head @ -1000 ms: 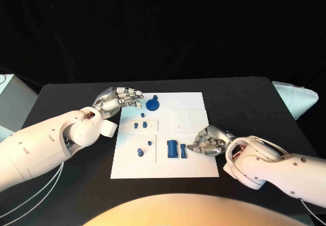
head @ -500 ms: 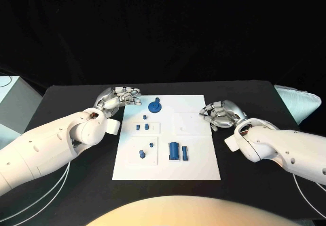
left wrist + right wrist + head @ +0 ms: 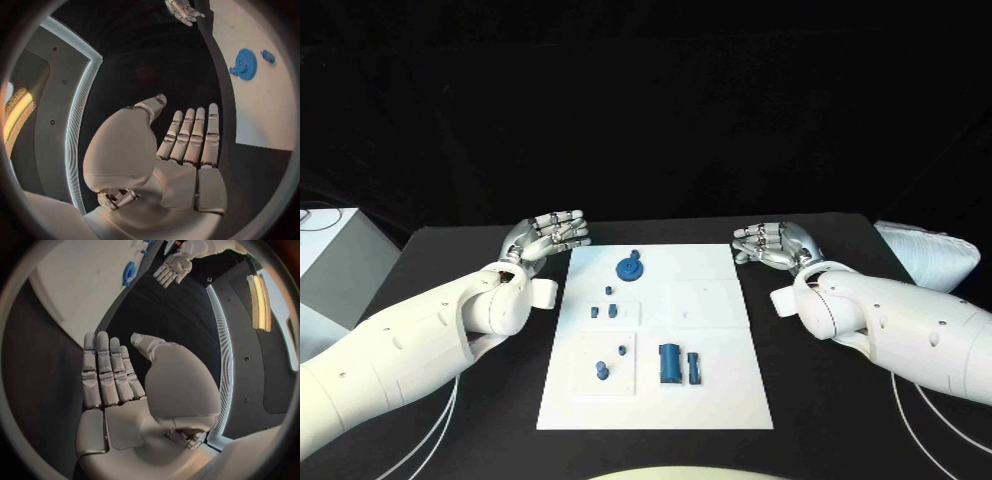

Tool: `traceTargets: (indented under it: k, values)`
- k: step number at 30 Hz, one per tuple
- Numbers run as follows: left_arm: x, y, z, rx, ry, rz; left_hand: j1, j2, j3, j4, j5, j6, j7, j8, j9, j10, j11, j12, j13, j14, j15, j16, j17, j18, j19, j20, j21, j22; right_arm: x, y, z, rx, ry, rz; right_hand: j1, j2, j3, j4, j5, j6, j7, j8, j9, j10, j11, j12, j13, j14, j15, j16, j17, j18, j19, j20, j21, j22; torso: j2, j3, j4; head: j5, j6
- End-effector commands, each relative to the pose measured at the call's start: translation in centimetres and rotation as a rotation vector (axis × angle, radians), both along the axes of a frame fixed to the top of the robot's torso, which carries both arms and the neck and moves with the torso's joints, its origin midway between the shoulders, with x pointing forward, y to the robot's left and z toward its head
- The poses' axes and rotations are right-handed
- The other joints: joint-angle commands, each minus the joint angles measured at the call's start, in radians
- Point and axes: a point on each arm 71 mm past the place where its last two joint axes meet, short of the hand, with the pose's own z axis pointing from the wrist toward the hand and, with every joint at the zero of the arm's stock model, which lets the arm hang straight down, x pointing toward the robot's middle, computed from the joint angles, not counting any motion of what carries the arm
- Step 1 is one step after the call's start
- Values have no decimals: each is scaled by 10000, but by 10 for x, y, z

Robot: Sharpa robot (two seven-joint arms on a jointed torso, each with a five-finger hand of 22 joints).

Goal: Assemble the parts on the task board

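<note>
Black table [image 3: 459, 250] carries the white board [image 3: 718, 390] at its middle in the head view; blue parts [image 3: 675, 363] lie on it, a gear [image 3: 630, 268] near its far edge. Left hand [image 3: 545, 237] and right hand [image 3: 773, 243] flank the far corners, empty. Both wrist views show flat, straight fingers [image 3: 187, 135] holding nothing.

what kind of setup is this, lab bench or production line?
Looks like a lab or demo test bench, not a line: a black table against a dark backdrop, one white task board with small blue parts, and both robot hands, left and right, empty beside it.
</note>
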Motion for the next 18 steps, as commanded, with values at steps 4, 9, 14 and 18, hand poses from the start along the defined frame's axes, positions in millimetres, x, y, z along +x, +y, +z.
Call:
traceTargets:
  k: [4,9,14,18]
  values:
    - [-1,-4,2,3,-20,-10,-5012,1522,-4505,-1293,-647,-7525,-1776,-1957,-2161,-8589,-2224,-1323,-647,-7738,-1923,-2044,-2371,-1692,-7976,-2867,-2159,-696,-2,3,2,123,-48,-52,-4816,1998,-5703,-958,-1673,-8668,-1942,-2470,-3425,-10589,-1391,-1354,-2887,-10644,-948,-2609,-5495,-1705,-10140,-2022,-633,-5270,-49,-9,25,-30,80]
    - [-2,-20,9,56,-103,147,-13506,1522,-4505,-1293,-647,-7525,-1776,-1957,-2161,-8589,-2224,-1323,-647,-7738,-1923,-2044,-2371,-1692,-7976,-2867,-2159,-696,-11,14,10,818,-223,-322,-12814,1998,-5703,-958,-1673,-8668,-1942,-2470,-3425,-10589,-1391,-1354,-2887,-10644,-948,-2609,-5495,-1705,-10140,-2022,-633,-5270,-278,-51,139,-168,452]
    - [-8,-46,20,208,-175,407,-13506,1522,-4505,-1293,-647,-7525,-1776,-1957,-2161,-8589,-2224,-1323,-647,-7738,-1923,-2044,-2371,-1692,-7976,-2867,-2159,-696,-26,30,24,1865,-398,-788,-12814,1998,-5703,-958,-1673,-8668,-1942,-2470,-3425,-10589,-1391,-1354,-2887,-10644,-948,-2609,-5495,-1705,-10140,-2022,-633,-5270,-615,-113,307,-371,999]
    - [-17,-69,29,474,-175,686,-13506,1522,-4505,-1293,-647,-7525,-1776,-1957,-2161,-8589,-2224,-1323,-647,-7738,-1923,-2044,-2371,-1692,-7976,-2867,-2159,-696,-41,43,37,2699,-441,-1217,-12814,1998,-5703,-958,-1673,-8668,-1942,-2470,-3425,-10589,-1391,-1354,-2887,-10644,-948,-2609,-5495,-1705,-10140,-2022,-633,-5270,-818,-151,409,-494,1330]
